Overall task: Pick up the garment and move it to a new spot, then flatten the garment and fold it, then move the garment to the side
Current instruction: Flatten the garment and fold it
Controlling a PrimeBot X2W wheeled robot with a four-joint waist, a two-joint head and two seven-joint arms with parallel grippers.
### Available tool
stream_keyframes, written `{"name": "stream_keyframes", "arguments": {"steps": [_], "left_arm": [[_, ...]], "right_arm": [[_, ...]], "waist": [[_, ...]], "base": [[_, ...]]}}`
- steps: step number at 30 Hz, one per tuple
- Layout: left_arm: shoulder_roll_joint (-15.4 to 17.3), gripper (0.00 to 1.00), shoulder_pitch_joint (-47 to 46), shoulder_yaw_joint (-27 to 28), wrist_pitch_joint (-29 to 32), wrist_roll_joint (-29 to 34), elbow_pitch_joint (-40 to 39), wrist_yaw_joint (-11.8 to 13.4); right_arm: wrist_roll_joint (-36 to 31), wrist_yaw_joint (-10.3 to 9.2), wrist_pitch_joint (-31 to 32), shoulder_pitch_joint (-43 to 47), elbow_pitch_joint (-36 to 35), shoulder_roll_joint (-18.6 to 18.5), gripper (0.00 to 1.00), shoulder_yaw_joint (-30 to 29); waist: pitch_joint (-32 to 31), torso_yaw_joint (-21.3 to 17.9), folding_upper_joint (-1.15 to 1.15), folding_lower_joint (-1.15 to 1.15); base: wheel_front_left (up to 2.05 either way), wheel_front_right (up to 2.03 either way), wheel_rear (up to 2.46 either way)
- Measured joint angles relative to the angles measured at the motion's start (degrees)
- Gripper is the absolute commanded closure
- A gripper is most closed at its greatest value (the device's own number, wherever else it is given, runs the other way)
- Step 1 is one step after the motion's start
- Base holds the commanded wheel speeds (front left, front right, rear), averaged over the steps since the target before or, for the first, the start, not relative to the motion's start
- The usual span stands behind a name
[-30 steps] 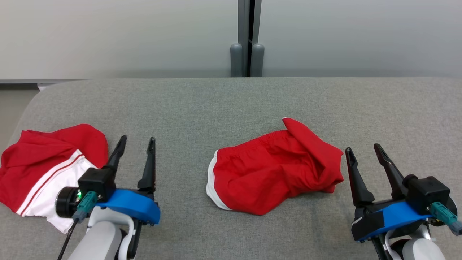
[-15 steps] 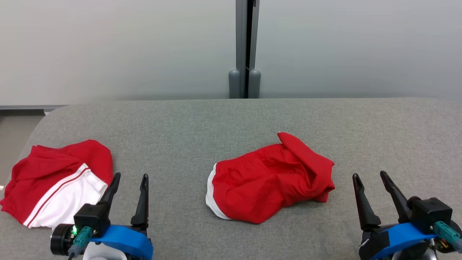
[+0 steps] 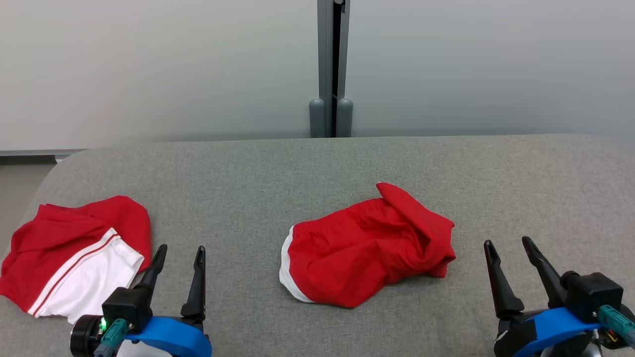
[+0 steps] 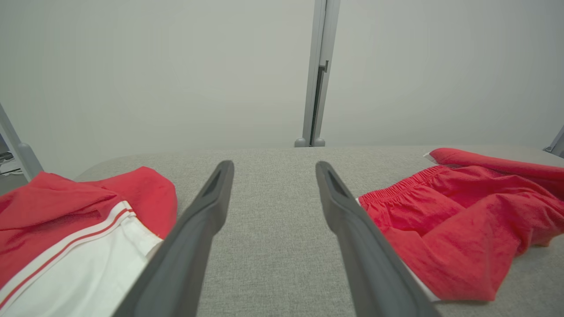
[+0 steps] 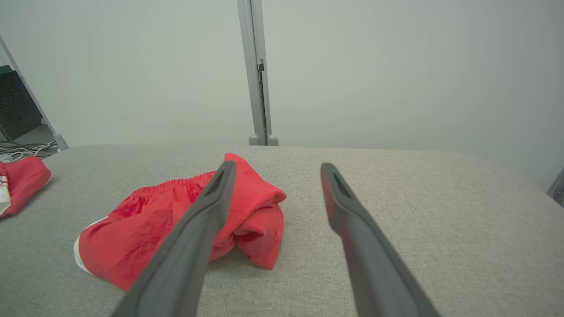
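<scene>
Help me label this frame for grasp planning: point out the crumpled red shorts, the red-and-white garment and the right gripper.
crumpled red shorts [image 3: 367, 253]: head view, middle of the red cloth.
red-and-white garment [image 3: 74, 250]: head view, red part above the stripes.
right gripper [image 3: 507, 241]: head view, midway between its fingertips.

probably a test lab, bare pale partition panels [image 3: 149, 64], grey metal post [image 3: 330, 59], cloth-covered bench [image 3: 317, 163], loose cables [image 5: 17, 152] past its left edge
</scene>
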Motion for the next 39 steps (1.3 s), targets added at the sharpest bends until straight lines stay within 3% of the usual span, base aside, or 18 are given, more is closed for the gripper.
{"name": "stream_keyframes", "arguments": {"steps": [13,18,31,32,33,34,35,36,39], "left_arm": [[0.4,0.00,0.0,-0.2,0.1,-0.1,-1.0,0.7],[0.4,0.00,-3.1,-0.6,0.1,0.8,-2.5,0.6],[-2.2,0.00,-10.7,-0.4,-0.3,3.3,-2.5,-0.6],[-2.4,0.00,-10.8,-0.2,-0.3,3.6,-2.5,-0.7],[-2.6,0.00,-10.9,0.0,-0.3,3.7,-2.4,-0.9],[-2.7,0.00,-10.9,0.2,-0.3,3.7,-2.4,-1.0],[-2.9,0.00,-10.9,0.3,-0.3,4.1,-2.4,-1.0],[-3.0,0.00,-10.9,0.6,-0.3,4.3,-2.4,-1.0],[-3.4,0.00,-10.9,1.1,-0.3,4.8,-2.5,-1.4]], "right_arm": [[0.5,0.00,-0.1,0.0,0.6,0.0,0.00,-0.5],[0.0,0.00,1.0,-1.9,2.5,-0.1,0.00,-1.1],[2.2,0.00,3.5,-14.9,17.2,-2.1,0.00,2.0],[2.5,0.00,3.9,-15.3,18.3,-2.2,0.40,2.4],[3.3,0.00,4.1,-15.7,19.1,-2.2,0.60,2.7],[3.6,0.00,4.1,-16.0,19.6,-2.2,0.60,3.0],[4.0,0.00,4.1,-16.2,20.0,-2.3,0.87,3.4],[4.1,0.00,4.0,-16.3,20.2,-2.4,1.00,3.7],[4.7,0.00,2.0,-16.6,19.9,-2.9,1.00,4.4]], "waist": [[0.5,0.3,0.00,0.00],[3.7,0.7,0.02,0.00],[14.3,4.8,0.03,0.02],[14.7,5.0,0.03,0.02],[15.0,5.2,0.03,0.02],[15.2,5.4,0.03,0.01],[15.4,5.4,0.02,0.01],[15.5,5.4,0.03,0.01],[15.4,5.1,0.02,0.00]], "base": [[0.00,0.00,0.00],[0.00,0.00,0.00],[0.00,0.00,0.00],[0.00,0.00,0.00],[0.00,0.00,0.00],[0.00,0.00,0.00],[0.00,0.00,0.00],[0.00,0.00,0.00],[0.00,0.00,0.00]]}}
